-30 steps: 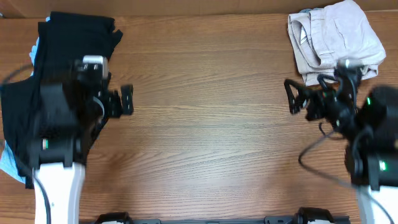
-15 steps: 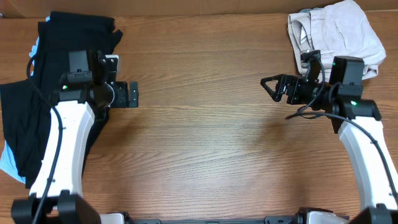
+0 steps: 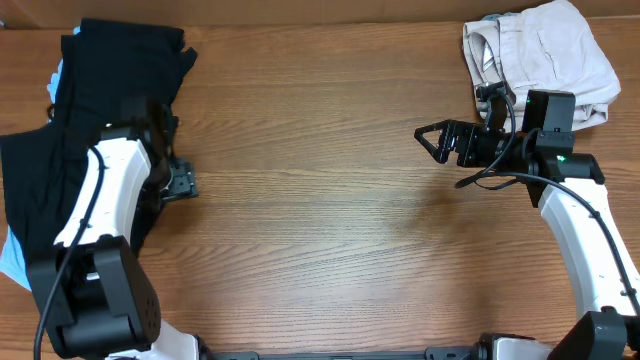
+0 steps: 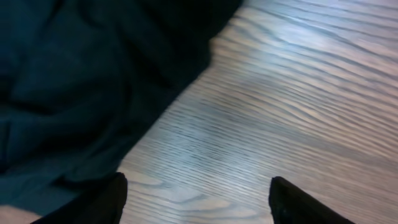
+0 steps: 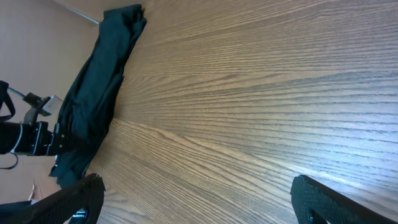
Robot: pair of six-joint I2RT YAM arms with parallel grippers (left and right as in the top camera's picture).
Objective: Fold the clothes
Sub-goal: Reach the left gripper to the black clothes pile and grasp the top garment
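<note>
A heap of black clothes (image 3: 70, 120) lies at the table's left side, with a pale blue garment (image 3: 15, 262) showing at its lower left edge. Beige trousers (image 3: 545, 55) lie bunched at the back right corner. My left gripper (image 3: 180, 183) is open and empty, low over the wood at the right edge of the black heap (image 4: 81, 81); its fingertips (image 4: 196, 199) straddle bare table beside the cloth. My right gripper (image 3: 437, 142) is open and empty, above the table left of the trousers. In the right wrist view its fingers (image 5: 199, 199) frame bare wood, with the black heap (image 5: 99, 93) far off.
The wooden table (image 3: 330, 220) stretches between the two piles. The left arm (image 3: 100, 200) lies over the black heap. The right arm (image 3: 580, 220) runs along the right side, just in front of the trousers.
My left gripper has turned and dropped down toward the edge of the black heap, moving toward the front. My right gripper swung left and down from the trousers and now holds nearly still.
</note>
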